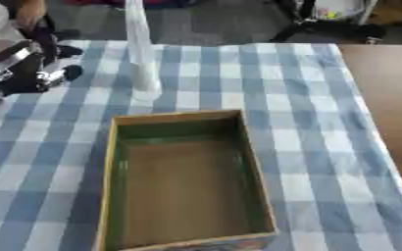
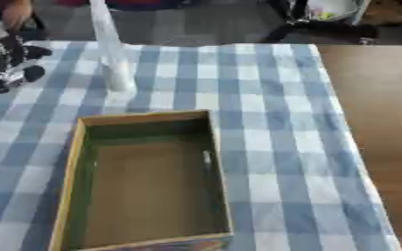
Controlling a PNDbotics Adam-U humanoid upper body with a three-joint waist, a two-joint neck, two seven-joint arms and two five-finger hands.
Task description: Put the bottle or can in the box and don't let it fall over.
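A tall, clear plastic bottle [image 1: 141, 54] stands upright in the upper left of the frame on the blue-and-white checked cloth over the table [image 1: 324, 122], just beyond the far rim of the open cardboard box [image 1: 184, 181] with green inner walls at lower centre. The left robot hand [image 1: 33, 68] shows at the left edge, apart from the bottle, holding nothing; whether its fingers are spread or curled cannot be told.

no readable text, bottle [image 1: 141, 54] unlabeled as far as visible, box [image 1: 110, 162] walls show no legible print
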